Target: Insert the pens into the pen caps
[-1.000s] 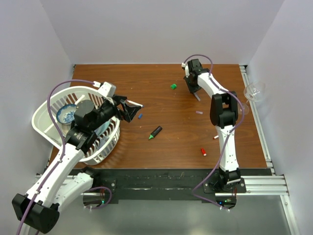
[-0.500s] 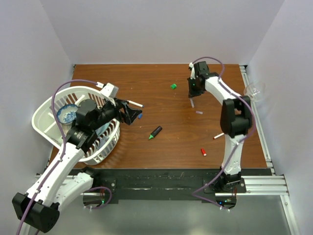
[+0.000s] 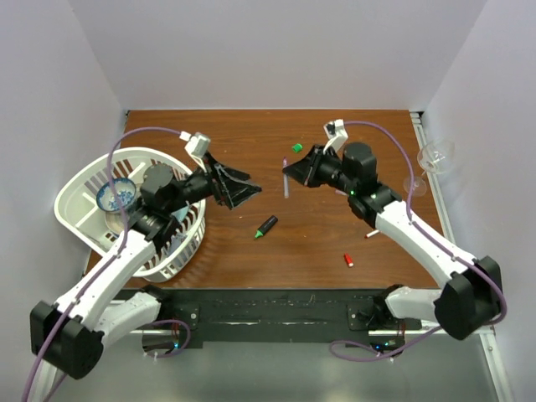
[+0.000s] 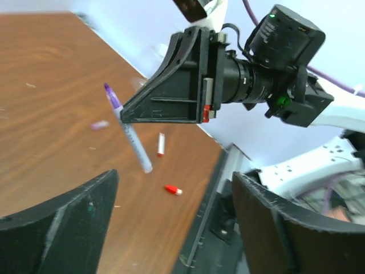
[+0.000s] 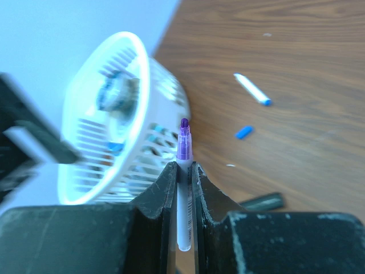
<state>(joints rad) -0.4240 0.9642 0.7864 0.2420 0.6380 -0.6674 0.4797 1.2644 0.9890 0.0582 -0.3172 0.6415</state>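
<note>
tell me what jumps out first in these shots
The right pincer, raised above the table, is shut on a white pen with a purple tip, aimed toward the open, empty left pincer. A white basket sits at the far left, a black marker between the arms.

White links (image 3: pixel 100 280), black joints (image 3: pixel 159 186) — purple cables (image 3: pixel 142 130); left hand (image 3: pixel 249 194), right hand (image 3: pixel 289 173) black, wedge-shaped.

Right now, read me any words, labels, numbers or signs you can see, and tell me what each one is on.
No text can be read.
The purple-tipped white pen in the right end effector has faint marks along its barrel, possibly print, too blurred to read.
</note>
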